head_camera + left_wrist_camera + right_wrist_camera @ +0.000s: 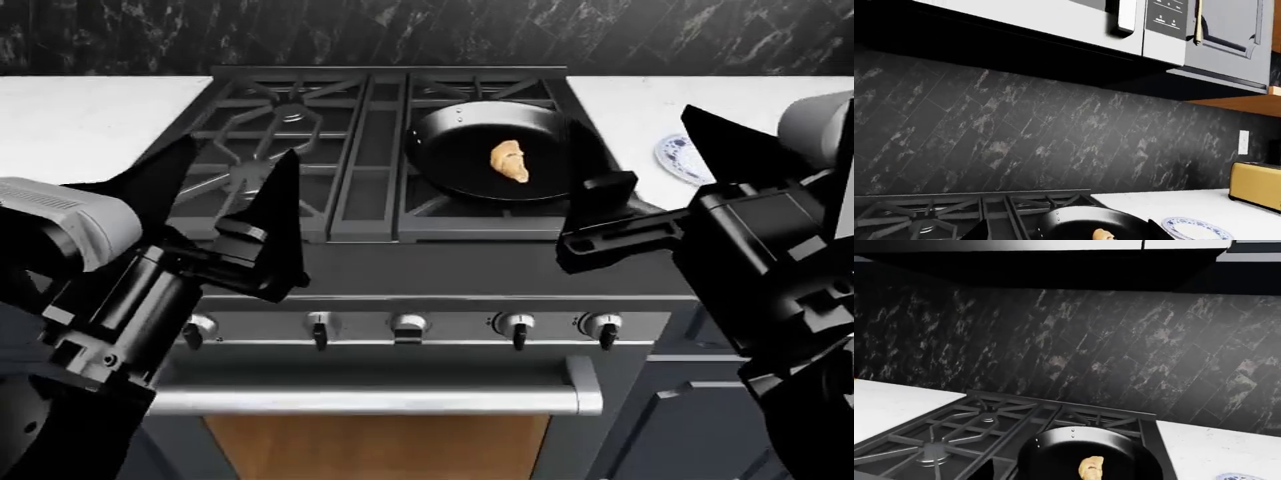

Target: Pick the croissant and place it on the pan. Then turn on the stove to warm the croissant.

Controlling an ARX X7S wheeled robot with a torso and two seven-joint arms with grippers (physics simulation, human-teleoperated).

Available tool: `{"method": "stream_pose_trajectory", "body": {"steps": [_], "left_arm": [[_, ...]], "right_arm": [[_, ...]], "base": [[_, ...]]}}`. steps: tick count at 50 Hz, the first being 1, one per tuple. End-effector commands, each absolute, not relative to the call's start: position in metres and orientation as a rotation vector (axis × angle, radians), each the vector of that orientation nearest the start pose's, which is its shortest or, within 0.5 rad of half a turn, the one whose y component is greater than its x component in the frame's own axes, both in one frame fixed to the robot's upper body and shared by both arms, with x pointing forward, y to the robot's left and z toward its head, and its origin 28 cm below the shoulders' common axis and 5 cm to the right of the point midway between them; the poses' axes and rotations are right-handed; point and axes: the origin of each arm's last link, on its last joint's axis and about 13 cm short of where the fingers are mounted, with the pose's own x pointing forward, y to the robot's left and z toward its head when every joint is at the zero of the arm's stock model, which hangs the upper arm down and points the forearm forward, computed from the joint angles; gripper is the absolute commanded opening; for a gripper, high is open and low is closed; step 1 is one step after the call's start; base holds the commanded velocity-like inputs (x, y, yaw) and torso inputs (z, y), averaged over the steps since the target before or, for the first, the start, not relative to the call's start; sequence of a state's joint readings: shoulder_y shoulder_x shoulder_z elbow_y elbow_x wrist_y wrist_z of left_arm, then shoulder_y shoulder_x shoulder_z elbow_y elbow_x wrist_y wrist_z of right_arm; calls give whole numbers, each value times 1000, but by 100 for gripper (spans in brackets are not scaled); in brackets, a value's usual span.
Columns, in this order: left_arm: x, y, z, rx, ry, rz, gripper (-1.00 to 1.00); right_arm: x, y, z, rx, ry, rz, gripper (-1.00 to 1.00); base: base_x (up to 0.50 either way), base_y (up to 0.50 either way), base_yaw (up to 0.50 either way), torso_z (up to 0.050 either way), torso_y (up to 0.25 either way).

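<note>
Black cast-iron grates cover the stove (387, 160), and from the head view the pan (487, 150) sits on the right-hand burner with the croissant (510, 161) lying inside it, a little right of the pan's middle. Left gripper (220, 195) hovers over the stove's front left corner, its two dark fingers spread wide apart and holding nothing. Right gripper (654, 185) hangs near the stove's front right corner, beside the pan; its fingers also stand apart and empty, one tip close to the pan's rim, though contact cannot be judged. Below them runs the row of silver knobs (407, 326) and the bar handle (374, 395). A blue-and-white plate (683, 158) peeks out on the white counter (80, 115) toward the right edge.

Left wrist view shows what lies above and beside: a microwave (1054, 22) under the cabinets, a yellow toaster (1256, 185) on the counter, a wall outlet (1243, 142), and the dark marble backsplash (1021, 125). The pan and croissant are only partly visible here, with the plate just beside the pan.

Right wrist view shows the pan's back rim and the croissant resting on its floor, the grates stretching toward the counter. Neither wrist view shows fingertips clearly.
</note>
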State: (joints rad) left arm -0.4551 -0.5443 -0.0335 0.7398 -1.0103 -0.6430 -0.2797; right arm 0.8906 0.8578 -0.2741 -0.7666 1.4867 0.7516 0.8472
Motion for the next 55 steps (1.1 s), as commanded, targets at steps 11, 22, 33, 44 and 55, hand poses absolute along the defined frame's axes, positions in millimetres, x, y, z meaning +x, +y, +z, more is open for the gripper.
{"method": "stream_pose_trajectory", "body": {"steps": [11,22,33,44,55], "left_arm": [[214,233,190,24,-563,-247,100],[212,234,181,61,-613,-194,100],[209,231,162,45,-585,-180,100],[222,235,141,24,-532,-84,100],[225,236,135,26,-506,-58,100]], "right_arm": [[185,-140,244,-16,-287,157,100],[180,-141,223,-31,-375,103,100],[180,-142,210,-6,-342,3,100],[189,-144,196,-119,-348,-53,100],[183,-147,192,-260,-481,-72,100]], "base": [[0,0,0,-24,0],[0,0,0,-50,0],[0,0,0,-50,0],[0,0,0,-50,0],[0,0,0,-50,0]]}}
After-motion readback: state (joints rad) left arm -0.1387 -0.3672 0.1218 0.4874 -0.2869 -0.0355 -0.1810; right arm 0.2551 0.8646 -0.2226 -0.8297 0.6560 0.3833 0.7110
